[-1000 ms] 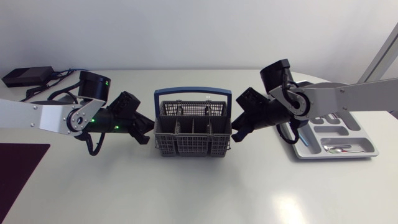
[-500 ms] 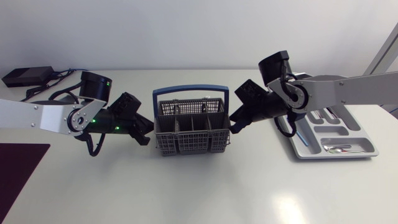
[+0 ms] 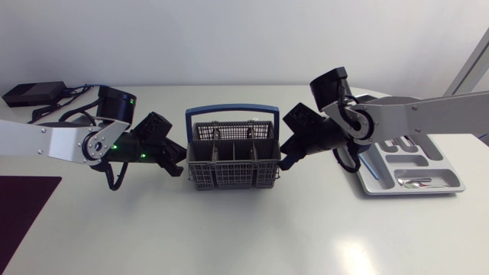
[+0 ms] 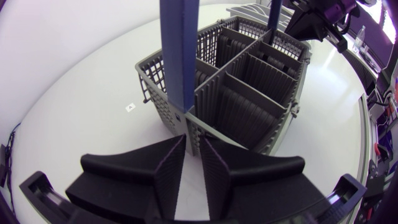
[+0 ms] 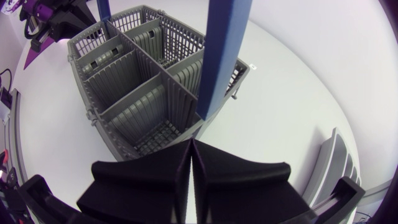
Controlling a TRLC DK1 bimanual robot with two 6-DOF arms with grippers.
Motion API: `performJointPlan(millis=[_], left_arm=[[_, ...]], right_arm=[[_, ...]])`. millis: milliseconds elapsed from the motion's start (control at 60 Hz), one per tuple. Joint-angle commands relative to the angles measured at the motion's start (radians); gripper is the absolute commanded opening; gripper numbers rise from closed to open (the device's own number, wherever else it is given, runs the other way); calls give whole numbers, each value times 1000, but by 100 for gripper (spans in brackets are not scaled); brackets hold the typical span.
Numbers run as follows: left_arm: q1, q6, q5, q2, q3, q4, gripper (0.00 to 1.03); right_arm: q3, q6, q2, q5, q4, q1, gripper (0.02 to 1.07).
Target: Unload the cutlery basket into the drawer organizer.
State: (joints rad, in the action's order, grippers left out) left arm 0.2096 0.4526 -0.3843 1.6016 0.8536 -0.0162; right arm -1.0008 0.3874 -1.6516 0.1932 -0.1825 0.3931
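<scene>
White table (image 3: 244, 237), black box with cables (image 3: 30, 93) far-left corner; maroon mat (image 3: 23, 214) left edge

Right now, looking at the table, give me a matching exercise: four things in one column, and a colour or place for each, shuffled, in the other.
1 basket handle
2 cutlery basket
3 drawer organizer
4 left gripper

A at the basket's left end
B blue
C grey mesh, mid-table
D pale tray at the table's right

Pairs: 1-B, 2-C, 3-D, 4-A.
</scene>
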Motion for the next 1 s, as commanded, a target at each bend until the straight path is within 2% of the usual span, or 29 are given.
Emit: performJointPlan(millis=[0, 283, 350, 400, 500, 567, 650, 667, 800, 933, 983], left_arm=[[-6, -3, -24, 0, 27, -4, 22], [-93, -5, -24, -88, -13, 12, 23], [-108, -8, -24, -111, -21, 24, 28], [-122, -9, -24, -141, -31, 41, 37], [-141, -9, -24, -206, -56, 61, 53], [-153, -11, -13, -246, -62, 91, 70], [-157, -12, 15, -310, -76, 113, 96], [-159, -14, 19, -319, -79, 113, 98], [-162, -32, 58, -422, -107, 114, 99], [-164, -40, 81, -496, -123, 150, 98], [-164, -43, 81, -517, -136, 154, 98]], right_arm=[[33, -22, 30, 5, 2, 18, 9], [99, -22, 138, -43, -5, -74, 10], [114, -19, 165, -43, -8, -96, 10], [137, -16, 202, -49, -8, -123, 14], [176, -8, 279, -67, -8, -166, 22], [200, -2, 329, -78, -8, -191, 28], [234, 7, 403, -87, -14, -220, 41], [238, 8, 414, -89, -14, -224, 43], [278, 28, 521, -95, -37, -277, 64], [315, 44, 618, -94, -44, -333, 76], [329, 48, 656, -94, -46, -350, 84]])
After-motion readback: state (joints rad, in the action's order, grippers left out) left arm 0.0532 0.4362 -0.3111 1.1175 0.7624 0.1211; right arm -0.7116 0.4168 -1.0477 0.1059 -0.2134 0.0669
